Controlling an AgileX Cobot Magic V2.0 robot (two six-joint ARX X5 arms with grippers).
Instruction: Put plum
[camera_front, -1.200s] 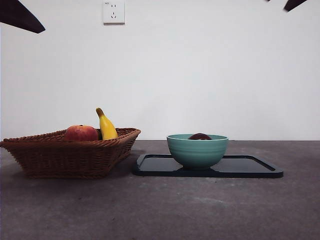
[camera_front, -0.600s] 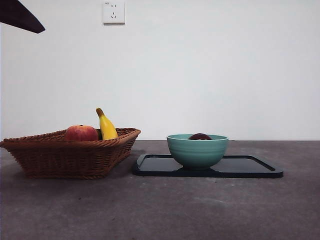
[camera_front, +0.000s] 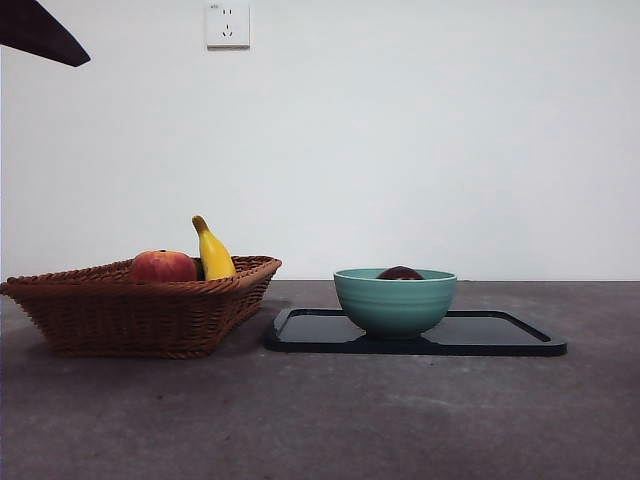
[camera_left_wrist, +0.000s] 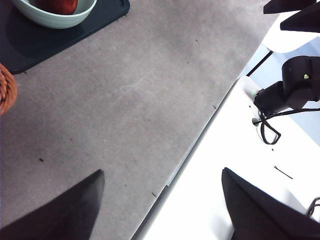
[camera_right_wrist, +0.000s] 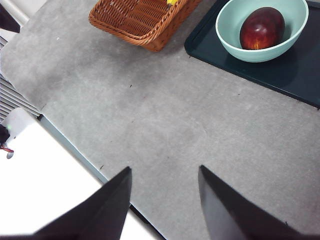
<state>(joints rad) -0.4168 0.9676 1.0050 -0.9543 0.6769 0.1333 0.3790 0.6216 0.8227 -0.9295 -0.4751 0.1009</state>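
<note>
The dark maroon plum lies inside the teal bowl, which stands on a dark tray. In the front view only the plum's top shows above the bowl's rim. Part of the plum also shows in the left wrist view. My right gripper is open and empty, high over the table's near edge and well away from the bowl. My left gripper is open and empty, also high over the table's edge, far from the bowl.
A wicker basket stands left of the tray and holds a red-orange fruit and a yellow banana. A black arm tip shows at the front view's top left corner. A wall socket is behind.
The black arm tip at the front view's top right corner has left the picture. The plum, bowl, tray and basket have not moved.
</note>
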